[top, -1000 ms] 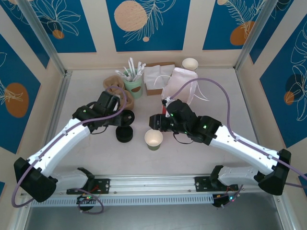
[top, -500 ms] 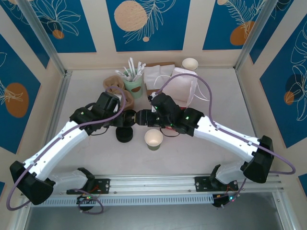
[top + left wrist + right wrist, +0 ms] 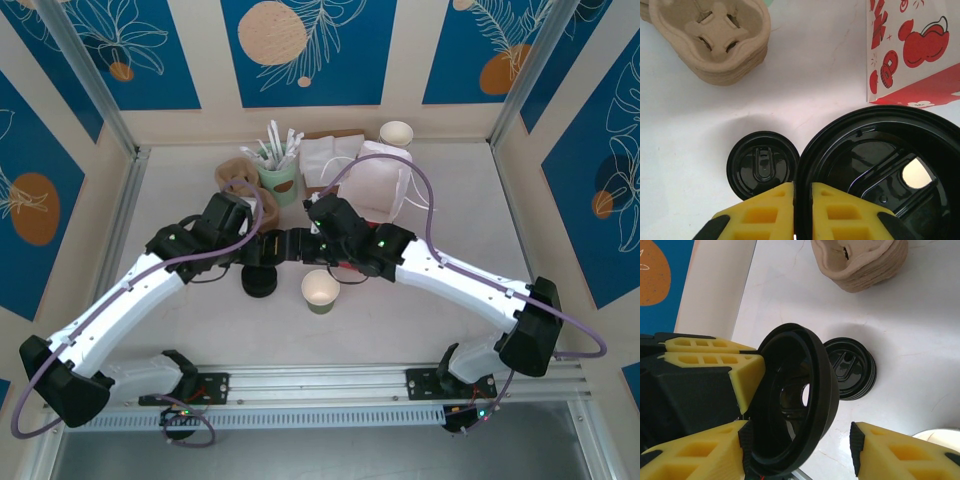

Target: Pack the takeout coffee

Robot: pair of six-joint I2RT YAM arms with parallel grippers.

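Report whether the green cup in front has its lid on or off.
Off: the cup shows its open pale inside from above, and the left end effector pinches a black lid apart from it.

Left tool (image 3: 802,192) clamped; right tool (image 3: 800,445) spread, tips facing.

Lid stack (image 3: 258,283) left of cup (image 3: 320,290), bag (image 3: 380,178) seemingly behind.

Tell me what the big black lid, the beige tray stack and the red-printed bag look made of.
Black lid: likely thin moulded plastic, glossy, with sharp highlights on its ribs.
Tray stack: looks like moulded paper pulp, matte and fibrous, with soft rounded edges.
Bag: probably paper or card, smooth white with red print and crisp folds.
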